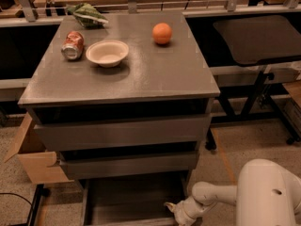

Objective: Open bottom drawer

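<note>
The grey cabinet [122,79] has three drawer fronts. The top front [122,133] is the widest, the middle front [127,165] is below it. The bottom drawer [134,199] is pulled out toward me, its shallow grey-brown box showing, with its front edge at the bottom of the view. My gripper [173,209] is at the end of the white arm [211,196], low at the drawer's right front corner, touching or very near its edge.
On the cabinet top stand a white bowl [107,52], a crushed red can [72,45], an orange [162,33] and a green bag [87,13]. A cardboard box [33,161] sits left of the cabinet. A black table [258,39] stands at right.
</note>
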